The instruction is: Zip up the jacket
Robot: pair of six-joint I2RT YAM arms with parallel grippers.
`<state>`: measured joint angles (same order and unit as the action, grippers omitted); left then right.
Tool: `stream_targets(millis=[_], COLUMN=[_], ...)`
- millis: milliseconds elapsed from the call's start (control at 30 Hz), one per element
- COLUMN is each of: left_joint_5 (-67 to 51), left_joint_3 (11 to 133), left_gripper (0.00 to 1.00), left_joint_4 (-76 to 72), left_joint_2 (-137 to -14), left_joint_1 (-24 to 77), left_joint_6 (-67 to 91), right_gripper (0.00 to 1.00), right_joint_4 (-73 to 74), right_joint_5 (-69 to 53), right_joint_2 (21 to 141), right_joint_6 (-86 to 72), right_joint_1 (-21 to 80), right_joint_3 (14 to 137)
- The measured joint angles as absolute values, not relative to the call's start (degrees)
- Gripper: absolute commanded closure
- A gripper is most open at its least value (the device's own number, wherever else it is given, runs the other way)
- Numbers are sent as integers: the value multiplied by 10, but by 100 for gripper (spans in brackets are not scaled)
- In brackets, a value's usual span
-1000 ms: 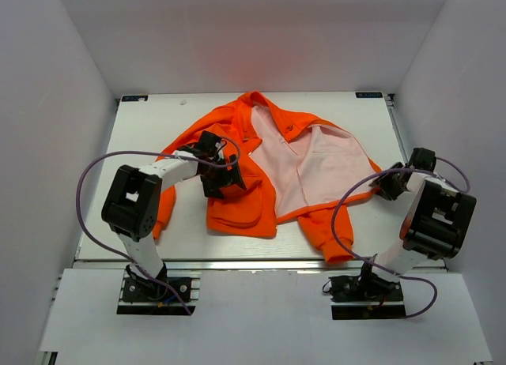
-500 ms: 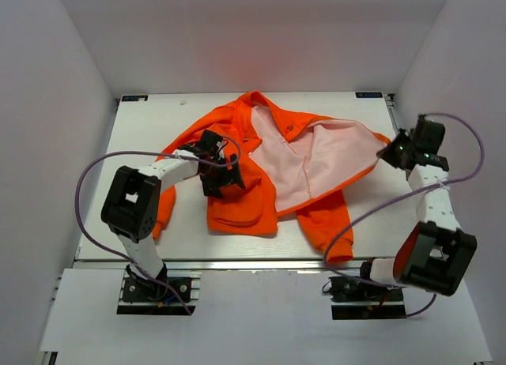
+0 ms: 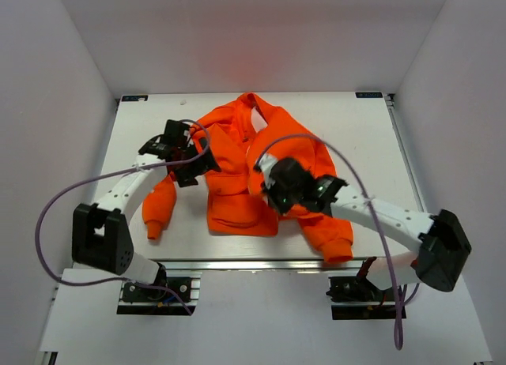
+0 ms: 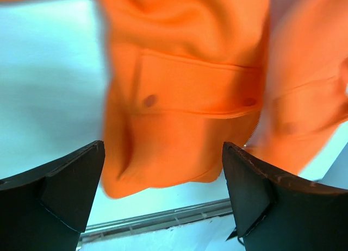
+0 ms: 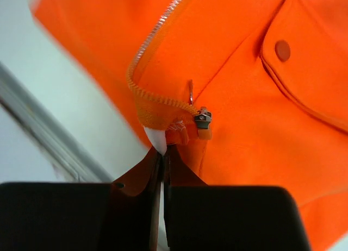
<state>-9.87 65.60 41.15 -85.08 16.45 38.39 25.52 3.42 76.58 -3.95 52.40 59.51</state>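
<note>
The orange jacket [image 3: 237, 163] lies in the middle of the table, its front panels folded together so only a strip of pale lining shows near the collar. My right gripper [image 3: 274, 191] is at the jacket's lower centre front. In the right wrist view it [image 5: 163, 151] is shut on the bottom corner of the zipper edge, with the metal slider [image 5: 202, 119] just above the fingertips. My left gripper [image 3: 188, 159] hovers over the jacket's left side. In the left wrist view it [image 4: 163, 148] is open and empty above a flap pocket [image 4: 190, 91].
The jacket's sleeves hang toward the front edge, the left cuff [image 3: 153, 227] and the right cuff [image 3: 336, 242]. A metal rail [image 3: 253, 264] runs along the table's front edge. White walls close in the back and both sides. Purple cables [image 3: 371, 199] loop from both arms.
My right arm swung from the far right to the centre, drawing the right front panel over the pink lining. My left gripper moved up and to the left, off the left panel.
</note>
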Motion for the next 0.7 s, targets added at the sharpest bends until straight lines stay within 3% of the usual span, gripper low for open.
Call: stream_targets(millis=[33,67,200,267,533,700], left_joint_5=[-96,-92,-88,-97,-136,-173], left_joint_3=[647,637,597,581,564,569], left_gripper=[2,2,2,2,2,2], left_joint_4=[416,420,433,433,414,368], left_joint_2=[-834,-820,-789,-789,-796,-820], left_joint_1=[154,146,137,137,164,229], left_joint_6=[386,388,389,386,372,373], right_gripper=[88,70,39,11,11,11], right_joint_4=[258,260,283,288,230,196], right_joint_5=[33,34,43,47,34,-5], right_joint_2=[776,785,795,783,634,640], right_joint_6=[-40,-42,-64,-76,-111,-171], right_joint_1=[543,560,589,589,587,531], right_joint_3=[575,551,491,484,463,418])
